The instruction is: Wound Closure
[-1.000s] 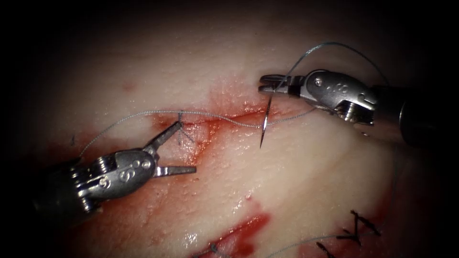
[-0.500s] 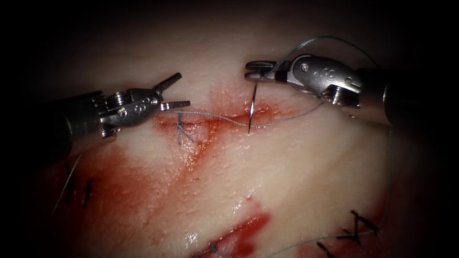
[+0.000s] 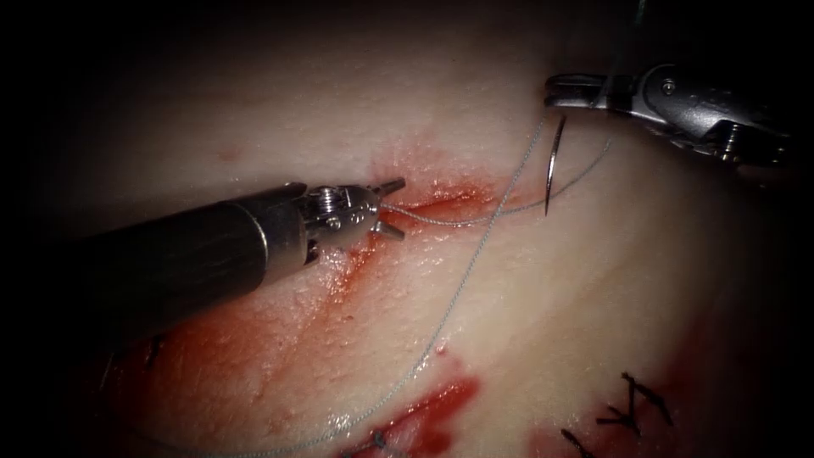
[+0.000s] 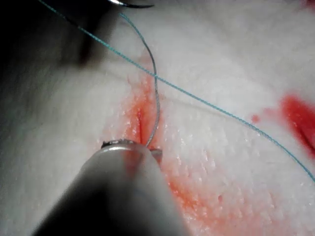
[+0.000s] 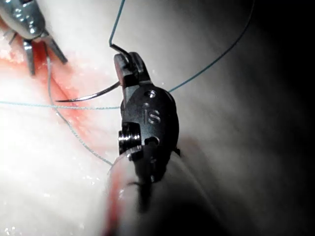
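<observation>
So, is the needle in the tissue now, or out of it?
Out. The needle hangs free above the tissue, its point bare, held near its thread end by the right tool.

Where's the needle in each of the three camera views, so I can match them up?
Endoscope view: the needle hangs from the right tool, held near its thread end, tip free above the tissue, at the cut's right end.
Left wrist view: part of its curve, past the thread.
Right wrist view: it juts sideways from the right tool's shut jaws.
Shared landmark: the red cut.
</observation>
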### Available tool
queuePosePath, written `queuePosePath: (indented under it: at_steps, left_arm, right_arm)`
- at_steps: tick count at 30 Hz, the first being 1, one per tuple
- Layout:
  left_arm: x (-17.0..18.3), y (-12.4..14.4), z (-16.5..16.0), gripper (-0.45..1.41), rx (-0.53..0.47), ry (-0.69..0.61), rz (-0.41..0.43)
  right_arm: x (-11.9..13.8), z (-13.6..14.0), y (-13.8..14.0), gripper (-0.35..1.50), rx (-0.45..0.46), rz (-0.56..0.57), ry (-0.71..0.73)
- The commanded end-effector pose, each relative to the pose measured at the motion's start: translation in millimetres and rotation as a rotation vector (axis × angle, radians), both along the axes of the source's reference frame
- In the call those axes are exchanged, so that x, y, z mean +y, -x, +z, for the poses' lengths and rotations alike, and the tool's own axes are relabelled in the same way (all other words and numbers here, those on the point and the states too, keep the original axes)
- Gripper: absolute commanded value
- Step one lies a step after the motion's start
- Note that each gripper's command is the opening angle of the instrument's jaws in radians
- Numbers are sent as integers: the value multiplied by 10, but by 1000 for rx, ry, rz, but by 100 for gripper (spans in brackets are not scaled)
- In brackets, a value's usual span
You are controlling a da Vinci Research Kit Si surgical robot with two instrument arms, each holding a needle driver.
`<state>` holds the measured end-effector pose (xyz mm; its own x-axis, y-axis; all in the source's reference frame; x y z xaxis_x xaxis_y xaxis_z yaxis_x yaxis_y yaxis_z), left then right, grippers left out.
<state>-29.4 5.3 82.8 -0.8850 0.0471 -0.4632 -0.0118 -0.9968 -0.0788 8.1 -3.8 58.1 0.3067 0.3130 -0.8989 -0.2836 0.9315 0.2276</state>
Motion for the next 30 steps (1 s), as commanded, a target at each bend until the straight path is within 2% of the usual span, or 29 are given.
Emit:
queuePosePath:
  at_steps: [1,5,6,7,8,9,14,18,19,21,26,27,28,30]
  left_arm:
    - [9,6,6,36,1,7,-5]
    - [12,8,15,24,8,10,-5]
    - [12,8,22,7,19,6,6]
    - [12,8,22,7,19,6,6]
    - [11,6,27,-26,22,3,16]
    - [11,4,28,-45,26,-2,8]
    - [21,-9,17,-45,55,5,-22]
    - [76,-56,-23,-45,68,100,-175]
    - [76,-56,-23,-45,68,100,-175]
    - [93,-77,-35,-45,78,123,-234]
    - [125,-126,-54,-45,100,198,-322]
    - [131,-143,-58,-45,118,225,-347]
    - [131,-143,-58,-45,118,225,-347]
    - [143,-181,-58,-45,156,305,-435]
  right_arm:
    - [3,8,-11,-35,2,2,7]
    - [0,12,-17,-35,-5,4,10]
    - [-2,13,-21,-35,-11,8,12]
    - [-2,13,-21,-35,-11,8,12]
    - [-3,14,-24,-35,-11,7,12]
    - [-4,13,-25,-35,-11,7,12]
    - [-3,11,-24,-35,-11,6,10]
    - [-2,9,-24,-35,-11,6,7]
    - [-2,9,-24,-35,-11,6,7]
    - [-2,9,-24,-35,-11,6,7]
    - [-4,11,-30,-35,-7,7,15]
    - [-5,13,-36,-35,-4,17,8]
    - [-5,13,-36,-35,-4,17,8]
    - [-8,18,-49,-35,7,21,2]
